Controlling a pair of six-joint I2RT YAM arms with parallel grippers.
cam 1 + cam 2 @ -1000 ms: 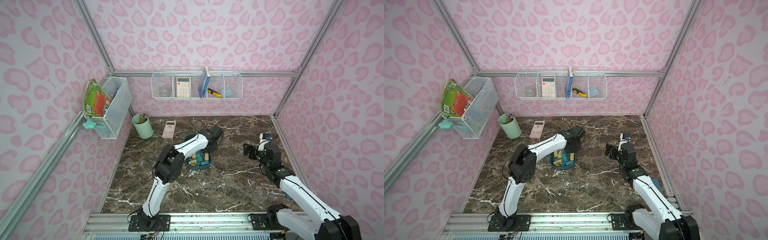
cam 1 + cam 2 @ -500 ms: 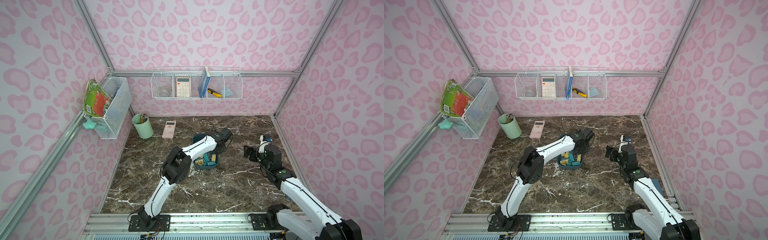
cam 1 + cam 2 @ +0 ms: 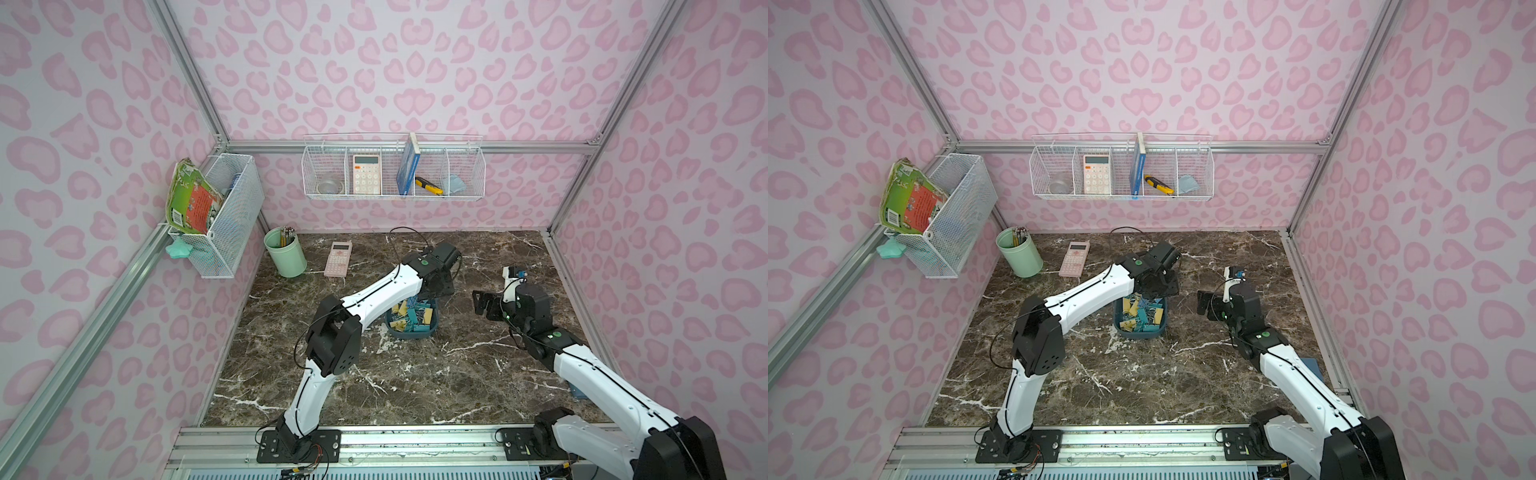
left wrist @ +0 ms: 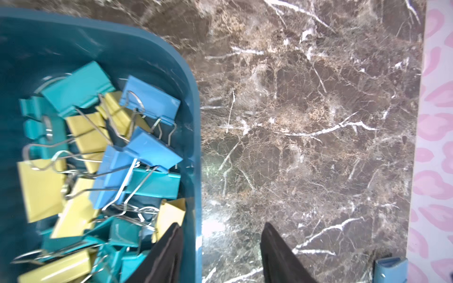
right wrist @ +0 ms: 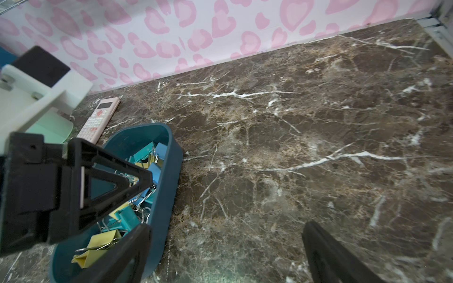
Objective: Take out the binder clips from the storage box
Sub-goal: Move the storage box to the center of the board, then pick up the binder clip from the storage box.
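Shows the storage box (image 3: 411, 333) shifted rightward from a second ago, binder clips (image 3: 410, 314) inside. Finds the left gripper (image 4: 221, 225) parted above its rim, no longer pinching; right gripper (image 3: 480, 301) wide, empty, nearby.

Nothing legible here: keys on the pink calculator (image 3: 338, 258) blur, and the barcode label (image 3: 178, 216) on the green book (image 3: 193, 199) is too small to read.

Bright even light; glare on marble top (image 4: 210, 227); wrist views blurred
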